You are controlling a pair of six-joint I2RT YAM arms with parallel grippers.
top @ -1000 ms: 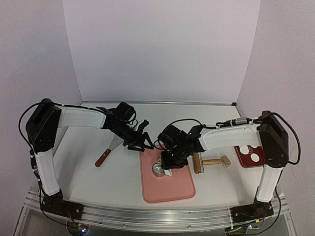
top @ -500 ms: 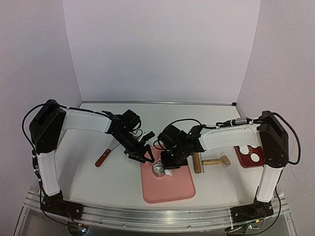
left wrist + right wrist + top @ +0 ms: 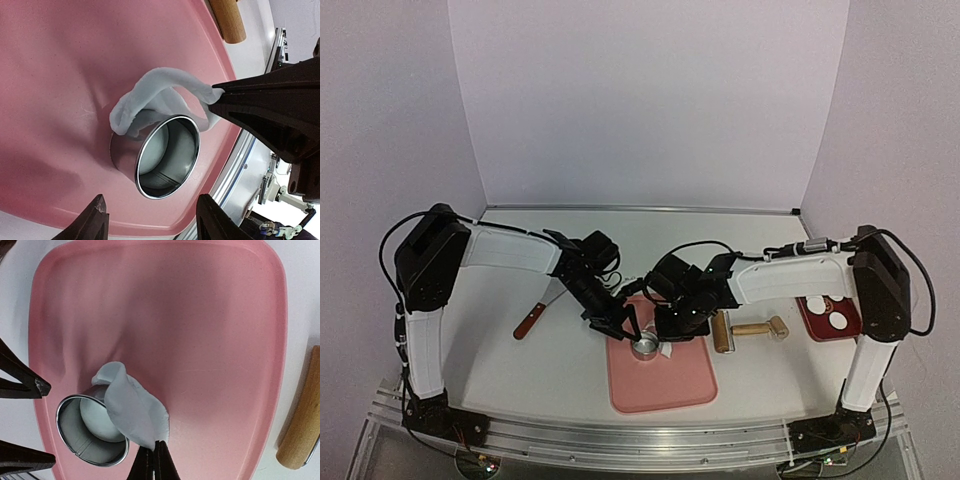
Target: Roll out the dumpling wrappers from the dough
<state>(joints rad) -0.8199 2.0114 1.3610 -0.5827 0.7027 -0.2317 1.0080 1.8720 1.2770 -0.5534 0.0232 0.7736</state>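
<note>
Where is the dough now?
Lower left of the right wrist view: the dough is draped over the ring cutter on the pink tray, its edge pinched by the right fingers.

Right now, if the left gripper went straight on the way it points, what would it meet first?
Probably the metal ring cutter, centred ahead of the open left gripper; the dough drapes its far side. Depth is unclear.
</note>
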